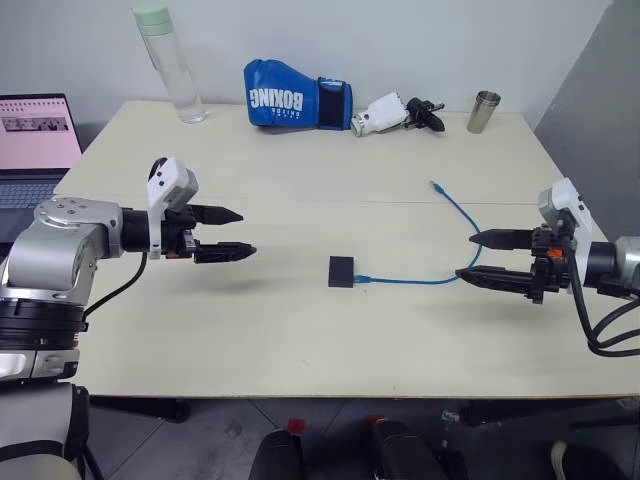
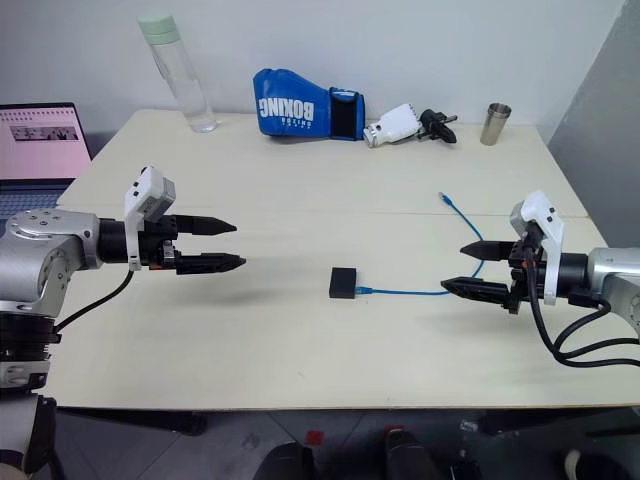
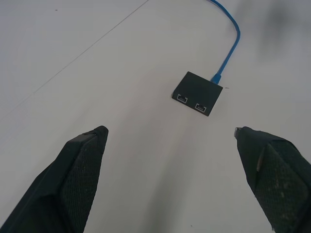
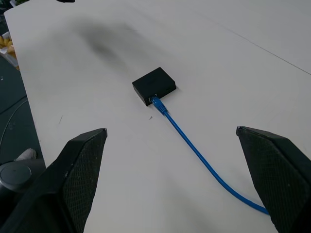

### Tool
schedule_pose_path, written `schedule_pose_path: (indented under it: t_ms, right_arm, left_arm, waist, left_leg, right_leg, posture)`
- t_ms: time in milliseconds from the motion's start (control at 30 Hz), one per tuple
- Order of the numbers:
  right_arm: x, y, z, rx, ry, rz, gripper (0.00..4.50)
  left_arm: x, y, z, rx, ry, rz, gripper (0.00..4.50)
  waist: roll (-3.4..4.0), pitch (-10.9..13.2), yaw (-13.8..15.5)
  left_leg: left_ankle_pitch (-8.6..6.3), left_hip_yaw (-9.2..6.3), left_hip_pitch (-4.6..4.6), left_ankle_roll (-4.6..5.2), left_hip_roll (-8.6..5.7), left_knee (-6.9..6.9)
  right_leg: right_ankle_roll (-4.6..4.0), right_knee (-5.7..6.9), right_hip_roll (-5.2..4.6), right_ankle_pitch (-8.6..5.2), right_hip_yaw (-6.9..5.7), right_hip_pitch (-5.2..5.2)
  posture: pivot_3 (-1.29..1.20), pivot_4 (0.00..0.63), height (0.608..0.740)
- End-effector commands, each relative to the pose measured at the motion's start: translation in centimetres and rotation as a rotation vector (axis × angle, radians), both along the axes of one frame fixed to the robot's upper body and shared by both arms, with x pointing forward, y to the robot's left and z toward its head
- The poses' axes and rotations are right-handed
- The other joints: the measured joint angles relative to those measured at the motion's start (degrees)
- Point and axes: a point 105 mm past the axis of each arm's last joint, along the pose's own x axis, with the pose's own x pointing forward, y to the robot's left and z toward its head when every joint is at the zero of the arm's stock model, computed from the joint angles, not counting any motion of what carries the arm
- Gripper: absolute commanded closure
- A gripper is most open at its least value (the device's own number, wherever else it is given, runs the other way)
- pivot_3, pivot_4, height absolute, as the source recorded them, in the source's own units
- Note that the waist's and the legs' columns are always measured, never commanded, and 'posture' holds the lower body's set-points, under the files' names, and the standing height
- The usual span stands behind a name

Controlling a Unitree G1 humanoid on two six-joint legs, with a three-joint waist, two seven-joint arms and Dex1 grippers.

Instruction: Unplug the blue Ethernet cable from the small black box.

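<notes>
the small matte black box [image 1: 342, 271] lies near the middle of the pale worktop [image 1: 300, 340], with the thin bright blue ethernet cable [image 1: 455, 215] plugged into its 3 o'clock side and trailing off toward 1 o'clock. the likely trouble: the box looks light and nothing pins it, so a pull on the cable alone would probably drag it along instead of freeing the plug; pinching the cord rather than the plug could strain it. the left gripper [image 1: 233, 233] hovers at 9 o'clock of the box, the right gripper [image 1: 480, 256] at 3 o'clock, both pointing inward and slightly down, jaws spread wide and holding nothing.
</notes>
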Motion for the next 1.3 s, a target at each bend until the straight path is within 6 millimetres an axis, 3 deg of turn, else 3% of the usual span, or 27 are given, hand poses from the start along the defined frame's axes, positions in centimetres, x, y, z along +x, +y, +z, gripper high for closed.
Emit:
schedule_pose_path:
  t_ms: [33,200,400,600,1000,1100,1300]
  right_arm:
    - [0.0,0.9,0.5,-0.011,-0.051,0.054,0.0]
    - [0.9,3.1,-1.0,-0.031,-0.086,0.107,0.0]
    - [3.4,6.4,-4.5,-0.112,-0.144,0.221,0.0]
    - [5.5,9.3,-7.6,-0.161,-0.136,0.346,0.0]
    - [8.8,9.8,-11.4,-0.193,-0.08,0.334,0.0]
    - [8.9,10.0,-11.5,-0.193,-0.085,0.35,0.44]
    - [9.1,10.6,-11.4,-0.184,-0.096,0.364,2.01]
  left_arm:
    - [-0.7,-0.1,0.9,0.018,-0.023,-0.029,0.05]
    - [-1.7,-1.3,0.2,0.03,-0.025,-0.08,0.05]
    - [-2.5,-3.0,-1.3,0.048,-0.082,-0.104,0.05]
    - [-3.6,-4.4,-1.4,0.015,-0.091,-0.116,0.05]
    - [-4.1,-4.7,-1.2,0.009,-0.105,-0.099,0.05]
    - [-4.1,-4.8,-1.2,0.007,-0.106,-0.099,0.0]
    - [-4.0,-4.9,-1.1,0.007,-0.109,-0.097,0.0]
  waist:
    - [0.0,0.0,-0.02]
    - [0.01,0.01,-0.13]
    - [0.08,0.04,-0.06]
    - [0.1,0.06,-0.03]
    - [0.13,0.07,-0.08]
    - [0.13,0.07,-0.11]
    - [0.14,0.07,-0.11]
  left_leg:
    - [0.0,0.0,0.0,0.0,0.0,0.0]
    - [0.0,0.0,0.02,0.0,0.02,0.0]
    - [0.0,0.02,0.04,0.0,0.03,0.07]
    - [0.0,0.03,0.02,-0.01,0.05,0.11]
    - [0.01,0.03,0.04,-0.02,0.08,0.25]
    - [0.01,0.03,0.08,-0.03,0.08,0.27]
    - [0.01,0.03,0.08,-0.03,0.09,0.29]
  right_leg:
    - [0.0,0.0,0.0,0.0,0.0,0.0]
    - [0.0,0.02,0.01,0.0,0.0,0.0]
    - [0.0,0.02,0.01,0.0,0.02,0.04]
    - [-0.02,0.04,0.01,0.01,0.0,0.01]
    - [-0.04,0.11,-0.01,0.02,-0.04,0.07]
    - [-0.04,0.17,-0.01,0.02,-0.04,0.1]
    - [-0.04,0.18,-0.01,0.02,-0.04,0.1]
  posture:
    - [0.0,0.15,0.74]
    - [0.0,0.15,0.74]
    - [0.0,0.15,0.74]
    - [0.0,0.15,0.74]
    - [0.0,0.15,0.74]
    - [0.0,0.15,0.74]
    - [0.0,0.15,0.74]
